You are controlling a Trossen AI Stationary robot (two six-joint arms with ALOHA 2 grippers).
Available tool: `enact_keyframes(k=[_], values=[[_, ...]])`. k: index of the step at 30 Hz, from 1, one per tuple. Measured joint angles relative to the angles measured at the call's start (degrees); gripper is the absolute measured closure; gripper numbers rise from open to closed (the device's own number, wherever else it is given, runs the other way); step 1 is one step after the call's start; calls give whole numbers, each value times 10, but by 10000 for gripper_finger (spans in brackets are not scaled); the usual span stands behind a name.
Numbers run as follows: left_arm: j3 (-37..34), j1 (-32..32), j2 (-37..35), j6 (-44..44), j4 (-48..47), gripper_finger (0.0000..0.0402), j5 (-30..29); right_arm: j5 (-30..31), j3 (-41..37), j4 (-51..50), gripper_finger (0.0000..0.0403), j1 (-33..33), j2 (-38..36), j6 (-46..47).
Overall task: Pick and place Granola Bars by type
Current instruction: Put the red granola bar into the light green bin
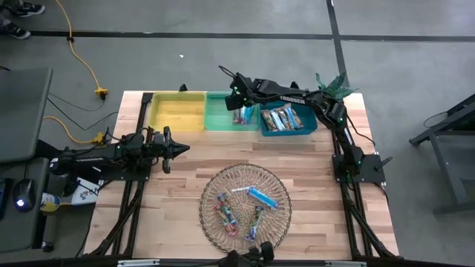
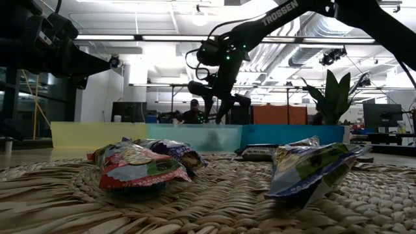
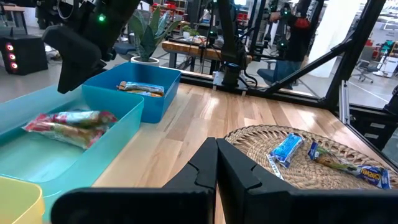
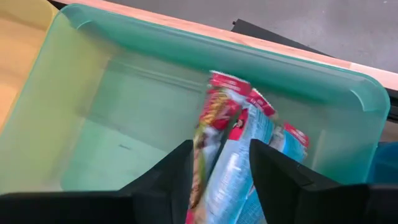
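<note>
Green bin point(image 4: 93, 81): red bar point(image 4: 217, 137) below open right gripper point(image 4: 217, 171) fingers

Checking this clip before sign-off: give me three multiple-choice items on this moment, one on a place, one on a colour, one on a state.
1. The right gripper is above which bin?
A. yellow
B. green
C. blue

2. What colours are the bars lying in the green bin?
A. pink-red with light blue
B. all black
C. plain white

3. How do the left gripper's fingers stand?
A. wide open
B. shut on a bar
C. shut, holding nothing

Key: 1 B, the right wrist view looks into the green bin; 2 A, pink-red bars with light blue show there; 3 C, its fingers meet with nothing between them.
</note>
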Motion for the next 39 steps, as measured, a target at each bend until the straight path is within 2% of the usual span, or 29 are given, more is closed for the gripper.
enact_keyframes(k=[6,10,14,18,27,34,39], values=[[0,0,0,0,0,401,0,-2,0,1,231,0,0,-3],[0,0,0,0,0,401,0,-28,0,35,222,0,1,-33],[0,0,0,0,0,401,0,-86,0,108,221,5,-3,-78],[0,0,0,0,0,401,0,-170,1,172,221,16,-18,-117],[0,0,0,0,0,401,0,-336,1,191,221,78,-74,-159],[0,0,0,0,0,401,0,-332,1,191,221,163,-149,-198],[0,0,0,0,0,401,0,-288,1,182,221,233,-191,-195]])
